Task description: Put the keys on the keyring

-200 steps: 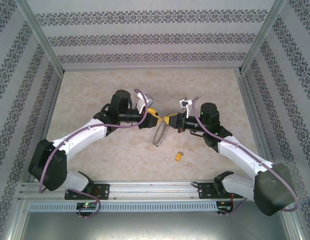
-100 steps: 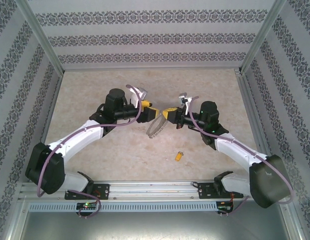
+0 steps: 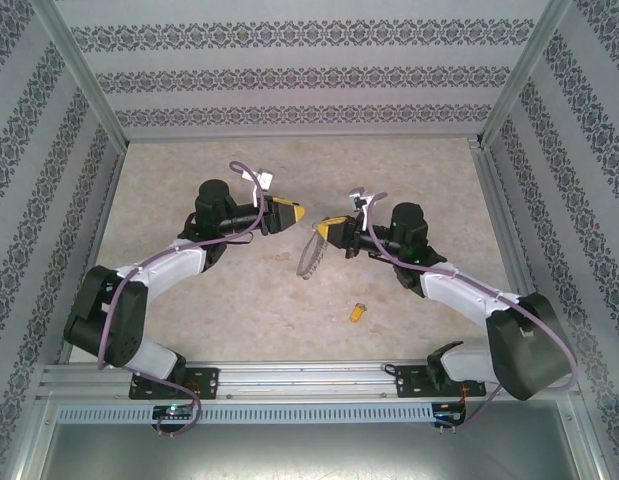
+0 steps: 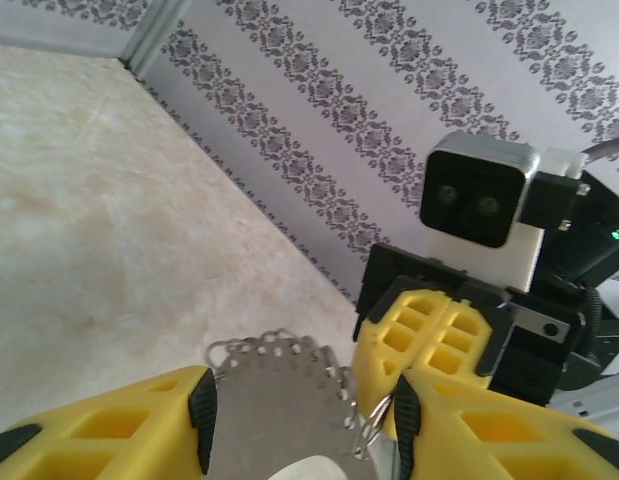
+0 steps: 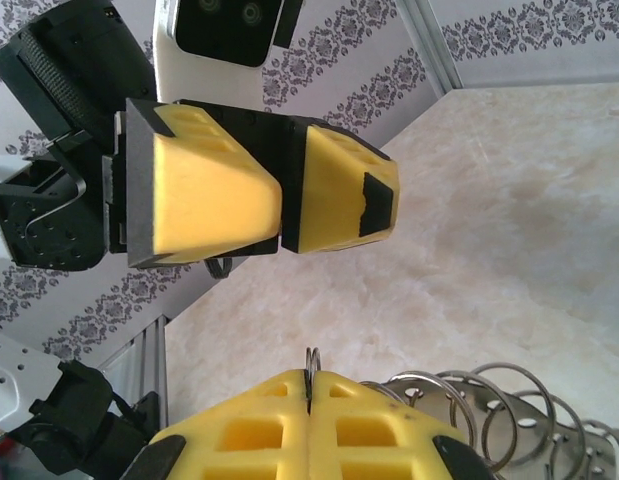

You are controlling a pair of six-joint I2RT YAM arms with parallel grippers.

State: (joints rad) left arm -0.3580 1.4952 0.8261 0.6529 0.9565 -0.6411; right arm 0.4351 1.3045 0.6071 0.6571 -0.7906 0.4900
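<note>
Top external, keyring (image 3: 309,258) pinched in right pincer (image 3: 323,232), hanging below

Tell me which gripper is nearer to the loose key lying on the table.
The right one. The right gripper, shut on the keyring, hangs just beyond the key, slightly to its left. The left gripper is farther off, past the keyring.
</note>
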